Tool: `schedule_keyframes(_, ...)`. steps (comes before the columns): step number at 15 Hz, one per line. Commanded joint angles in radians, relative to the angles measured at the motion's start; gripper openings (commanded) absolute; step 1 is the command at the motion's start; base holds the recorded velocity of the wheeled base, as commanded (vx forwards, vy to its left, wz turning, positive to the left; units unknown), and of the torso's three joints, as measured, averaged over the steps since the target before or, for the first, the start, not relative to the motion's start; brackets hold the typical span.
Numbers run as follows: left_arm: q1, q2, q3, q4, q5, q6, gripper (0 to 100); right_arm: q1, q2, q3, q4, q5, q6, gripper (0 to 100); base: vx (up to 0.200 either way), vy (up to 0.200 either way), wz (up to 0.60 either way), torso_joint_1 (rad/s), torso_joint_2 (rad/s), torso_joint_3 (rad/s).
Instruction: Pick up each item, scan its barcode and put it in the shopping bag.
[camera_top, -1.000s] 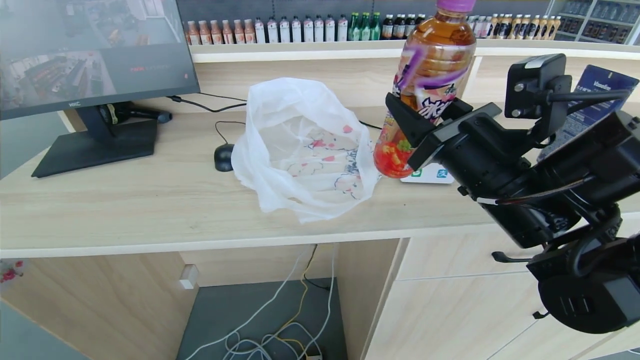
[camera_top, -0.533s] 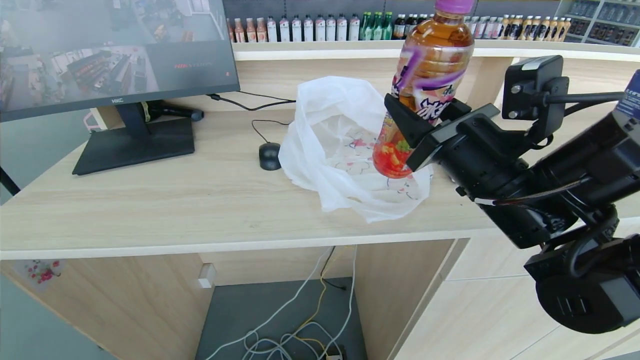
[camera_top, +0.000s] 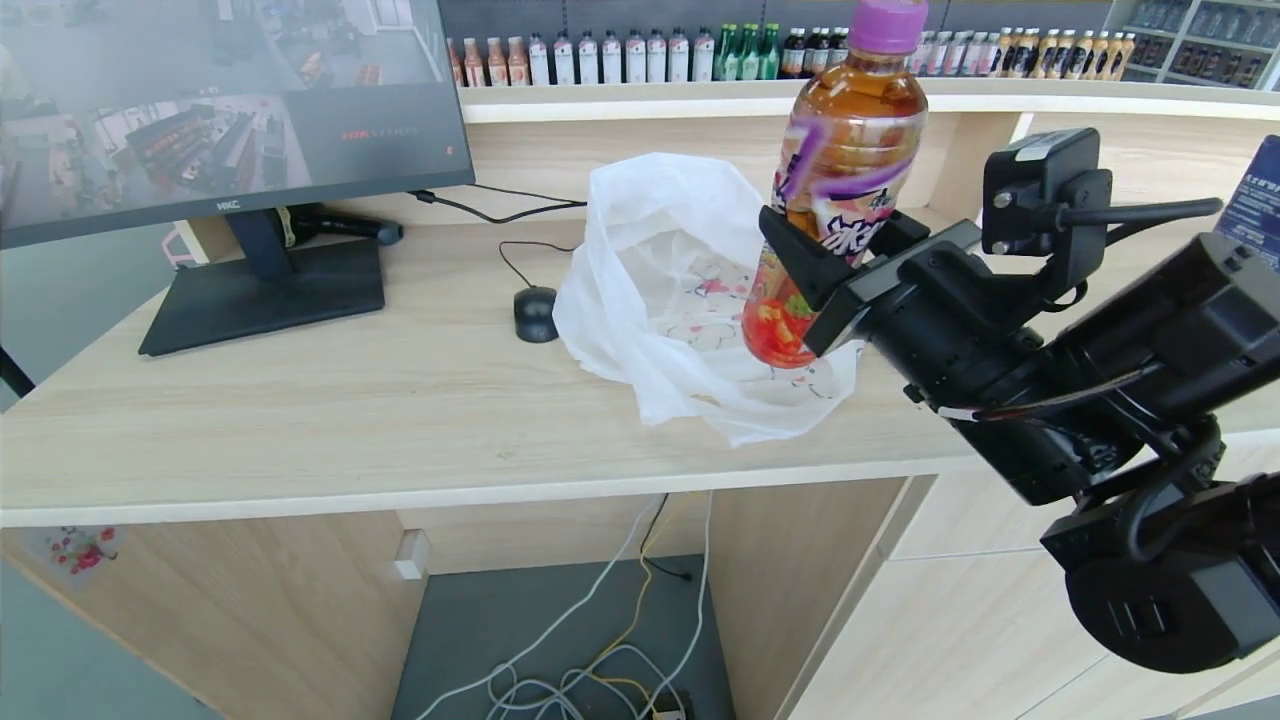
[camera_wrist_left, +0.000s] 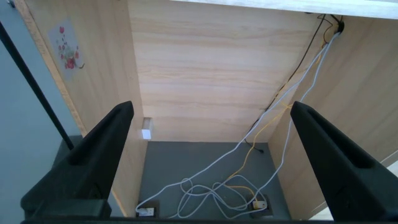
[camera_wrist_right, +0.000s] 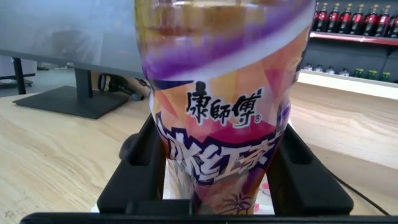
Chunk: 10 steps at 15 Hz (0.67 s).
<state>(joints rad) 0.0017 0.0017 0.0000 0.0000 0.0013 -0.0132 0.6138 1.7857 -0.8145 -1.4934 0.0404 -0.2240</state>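
Facing the open space under the counter (camera_wrist_left: 205, 68), the left gripper (camera_wrist_left: 211, 115) has its two black fingers (camera_wrist_left: 109, 140) spread wide with nothing between them; loose cables (camera_wrist_left: 217, 183) lie on the floor beyond it.

In the head view, a monitor (camera_top: 200, 100) stands well off to the left of the right gripper (camera_top: 840, 250), and a black mouse (camera_top: 535, 313) sits nearer, just left of the white shopping bag (camera_top: 640, 250). The bag stands open on the counter top (camera_top: 300, 400), directly beside and below the right gripper.

The right gripper is pinching a drink bottle (camera_top: 845, 150) around the lower half of its label. The bottle stands nearly upright, purple cap on top, its base hanging over the right side of the bag's mouth, above the counter. The right arm (camera_top: 1100, 370) reaches in from the lower right, forearm angled up and leftward, with the wrist camera above the gripper. From the right wrist, the bottle (camera_wrist_right: 224, 93) sits squarely between both fingers (camera_wrist_right: 144, 163).
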Motion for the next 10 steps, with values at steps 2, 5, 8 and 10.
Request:
schedule_keyframes(2, 0.0, 0.0, 0.0, 0.0, 0.0, -0.001, 100, 0.003, 0.011, -0.005, 0.027, 0.001, 0.0, 0, 0.0, 0.0, 0.0, 0.0, 0.0, 0.0)
schedule_keyframes(5, 0.0, 0.0, 0.0, 0.0, 0.0, -0.001, 100, 0.001, 0.004, -0.081, 0.162, -0.005, 0.002, 0, 0.0, 0.0, 0.0, 0.0, 0.0, 0.0)
schedule_keyframes(8, 0.0, 0.0, 0.0, 0.0, 0.0, -0.001, 100, -0.006, 0.024, -0.206, 0.312, -0.007, 0.012, 0, 0.0, 0.0, 0.0, 0.0, 0.0, 0.0)
schedule_keyframes(10, 0.0, 0.0, 0.0, 0.0, 0.0, -0.001, 100, -0.043, 0.06, -0.258, 0.343, -0.007, 0.032, 0, 0.0, 0.0, 0.0, 0.0, 0.0, 0.0)
